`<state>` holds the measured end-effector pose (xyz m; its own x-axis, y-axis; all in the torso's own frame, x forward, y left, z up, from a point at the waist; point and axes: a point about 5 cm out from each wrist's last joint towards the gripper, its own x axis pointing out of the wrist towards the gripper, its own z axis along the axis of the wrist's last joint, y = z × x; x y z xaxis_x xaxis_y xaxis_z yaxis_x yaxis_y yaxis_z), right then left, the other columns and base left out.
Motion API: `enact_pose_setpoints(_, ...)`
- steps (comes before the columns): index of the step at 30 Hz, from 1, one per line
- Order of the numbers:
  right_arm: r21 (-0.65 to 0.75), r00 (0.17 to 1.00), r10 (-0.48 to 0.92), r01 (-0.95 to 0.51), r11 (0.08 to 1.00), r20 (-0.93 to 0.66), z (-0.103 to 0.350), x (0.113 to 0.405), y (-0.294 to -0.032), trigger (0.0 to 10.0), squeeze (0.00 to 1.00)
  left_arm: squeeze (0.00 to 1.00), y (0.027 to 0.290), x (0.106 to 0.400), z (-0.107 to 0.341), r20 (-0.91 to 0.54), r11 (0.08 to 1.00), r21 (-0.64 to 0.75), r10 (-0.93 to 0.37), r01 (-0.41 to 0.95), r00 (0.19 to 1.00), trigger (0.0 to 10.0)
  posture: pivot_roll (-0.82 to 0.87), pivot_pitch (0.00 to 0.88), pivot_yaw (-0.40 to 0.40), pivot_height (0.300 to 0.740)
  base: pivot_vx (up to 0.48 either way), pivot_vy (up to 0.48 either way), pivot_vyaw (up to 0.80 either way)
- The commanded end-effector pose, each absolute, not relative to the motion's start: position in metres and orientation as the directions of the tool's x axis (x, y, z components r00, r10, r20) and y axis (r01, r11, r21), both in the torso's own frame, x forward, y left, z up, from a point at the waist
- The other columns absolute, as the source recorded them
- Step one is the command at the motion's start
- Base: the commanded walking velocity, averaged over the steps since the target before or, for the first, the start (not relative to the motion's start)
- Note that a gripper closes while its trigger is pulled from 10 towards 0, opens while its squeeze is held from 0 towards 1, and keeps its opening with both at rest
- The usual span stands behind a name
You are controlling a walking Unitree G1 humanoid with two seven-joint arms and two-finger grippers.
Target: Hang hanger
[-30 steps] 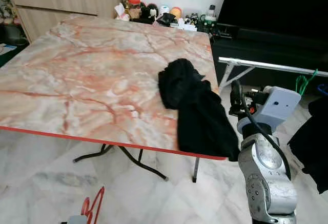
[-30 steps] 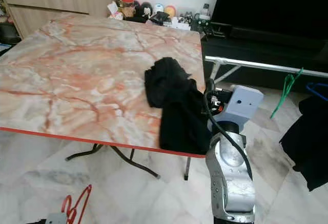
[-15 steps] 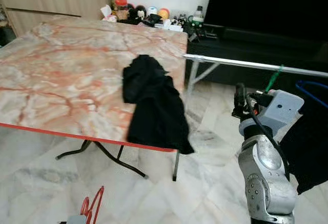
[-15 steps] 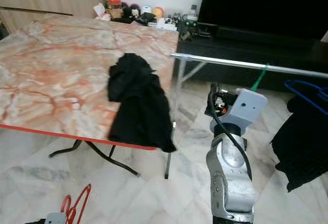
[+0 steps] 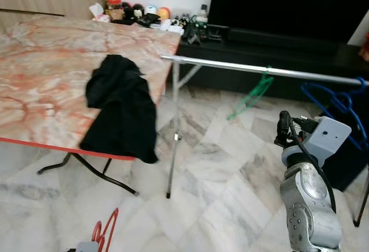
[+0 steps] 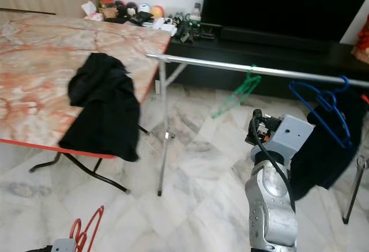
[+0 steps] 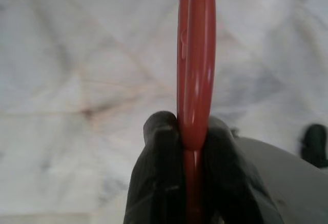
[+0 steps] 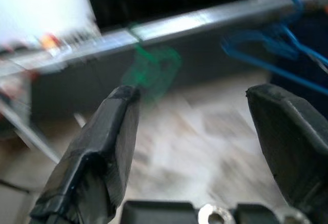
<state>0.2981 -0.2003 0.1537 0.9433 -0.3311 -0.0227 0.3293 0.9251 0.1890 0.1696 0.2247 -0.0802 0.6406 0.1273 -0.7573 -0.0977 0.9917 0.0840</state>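
Left wrist view gives you the clearest look at the red hanger (image 7: pixel 196 60): the left gripper (image 7: pixel 192 175) has both black fingers (image 7: pixel 159 178) pinched tight against its plastic bar, which runs straight away from the wrist along the line of the fingers, over marble floor (image 7: pixel 77 80). In the head views you can see that same hanger (image 5: pixel 106 232) low at the robot's left, standing roughly upright above the floor.

Your right gripper (image 8: pixel 205 147) is spread wide with nothing between its fingers, and it faces the metal rail (image 6: pixel 242 67). On that rail hang a green hanger (image 6: pixel 239 93), tilted down toward the table side, and a blue hanger (image 6: pixel 320 105) in front of a dark garment (image 6: pixel 328 148).

A black cloth (image 5: pixel 121 111) lies on the marble table (image 5: pixel 40 61) and droops over its red front edge. No containers are in play; small items (image 5: pixel 147 14) crowd the far side behind the table.

Since a second ago the whole picture has swung: the table now sits further to the robot's left and the rail with its hangers has come into fuller view, which is camera movement, not the objects shifting.
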Motion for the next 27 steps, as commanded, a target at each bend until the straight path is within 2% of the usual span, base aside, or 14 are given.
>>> enact_pose_setpoints(1,0.216,0.937,-0.344,0.350,0.912,-0.064,0.144,0.297,-0.205,10.0,0.00,0.00,0.223,0.163,-0.084,-0.772,0.992,0.088,0.123,-0.088,0.624,10.0,0.02,0.118,-0.051,0.740,0.000,-0.330,0.00)
enact_pose_setpoints(7,0.153,0.919,-0.323,0.361,0.920,-0.227,0.103,0.296,-0.220,10.0,0.00,0.00,0.230,0.173,-0.076,-0.732,0.991,0.101,0.131,-0.083,0.668,10.0,0.01,0.132,-0.053,0.740,0.000,0.000,0.00)
enact_pose_setpoints(11,0.103,0.897,-0.253,0.308,0.946,-0.364,0.064,0.296,-0.221,10.0,0.00,0.00,0.234,0.205,-0.056,-0.638,0.992,0.126,0.096,-0.019,0.764,10.0,0.01,0.141,-0.053,0.740,0.000,0.000,0.00)
enact_pose_setpoints(14,0.088,0.887,-0.217,0.275,0.958,-0.407,0.051,0.295,-0.218,10.0,0.00,0.00,0.232,0.217,-0.048,-0.598,0.991,0.133,0.063,0.021,0.799,10.0,0.01,0.144,-0.053,0.740,0.000,0.000,0.00)
enact_pose_setpoints(16,0.033,0.881,-0.181,0.216,0.976,-0.437,0.043,0.296,-0.212,10.0,0.00,0.00,0.223,0.234,-0.036,-0.558,0.980,0.133,-0.049,0.147,0.828,10.0,0.02,0.148,-0.049,0.740,0.000,0.000,0.00)
enact_pose_setpoints(17,0.002,0.885,-0.147,0.165,0.986,-0.441,0.042,0.298,-0.209,10.0,0.00,0.00,0.213,0.245,-0.028,-0.533,0.961,0.121,-0.149,0.250,0.833,10.0,0.03,0.153,-0.048,0.740,0.000,0.000,0.00)
enact_pose_setpoints(18,-0.007,0.893,-0.115,0.124,0.992,-0.434,0.045,0.301,-0.206,10.0,0.00,0.00,0.208,0.250,-0.024,-0.523,0.946,0.106,-0.209,0.306,0.827,10.0,0.03,0.153,-0.047,0.740,0.000,0.000,0.00)
enact_pose_setpoints(19,-0.007,0.893,-0.115,0.124,0.992,-0.434,0.045,0.301,-0.206,10.0,0.00,0.00,0.208,0.250,-0.024,-0.523,0.946,0.106,-0.209,0.306,0.827,10.0,0.03,0.153,-0.047,0.740,0.000,0.000,0.00)
enact_pose_setpoints(20,-0.042,0.913,0.005,-0.024,0.999,-0.408,0.053,0.307,-0.196,10.0,0.00,0.00,0.196,0.259,-0.015,-0.502,0.896,0.068,-0.349,0.439,0.791,10.0,0.02,0.154,-0.044,0.740,0.000,0.000,0.00)
enact_pose_setpoints(21,-0.042,0.913,0.005,-0.024,0.999,-0.408,0.053,0.307,-0.196,10.0,0.00,0.00,0.196,0.259,-0.015,-0.502,0.896,0.068,-0.349,0.439,0.791,10.0,0.02,0.154,-0.044,0.740,0.000,0.000,0.00)
enact_pose_setpoints(23,-0.088,0.907,0.176,-0.225,0.970,-0.382,0.064,0.311,-0.185,10.0,0.00,0.00,0.183,0.267,-0.004,-0.486,0.808,0.054,-0.491,0.586,0.723,10.0,0.02,0.158,-0.032,0.740,0.000,0.000,0.00)
enact_pose_setpoints(24,-0.088,0.907,0.176,-0.225,0.970,-0.382,0.064,0.311,-0.185,10.0,0.00,0.00,0.183,0.267,-0.004,-0.486,0.808,0.054,-0.491,0.586,0.723,10.0,0.02,0.158,-0.032,0.740,0.000,0.000,0.00)
enact_pose_setpoints(26,-0.152,0.853,0.386,-0.459,0.875,-0.352,0.081,0.313,-0.176,10.0,0.00,0.00,0.173,0.271,0.005,-0.510,0.688,0.067,-0.599,0.722,0.618,10.0,0.01,0.158,-0.027,0.740,0.000,0.000,0.00)
enact_pose_setpoints(27,-0.219,0.782,0.521,-0.605,0.765,-0.342,0.091,0.309,-0.170,10.0,0.00,0.00,0.170,0.270,0.008,-0.541,0.601,0.070,-0.648,0.796,0.537,10.0,0.00,0.158,-0.026,0.740,0.000,0.000,0.00)
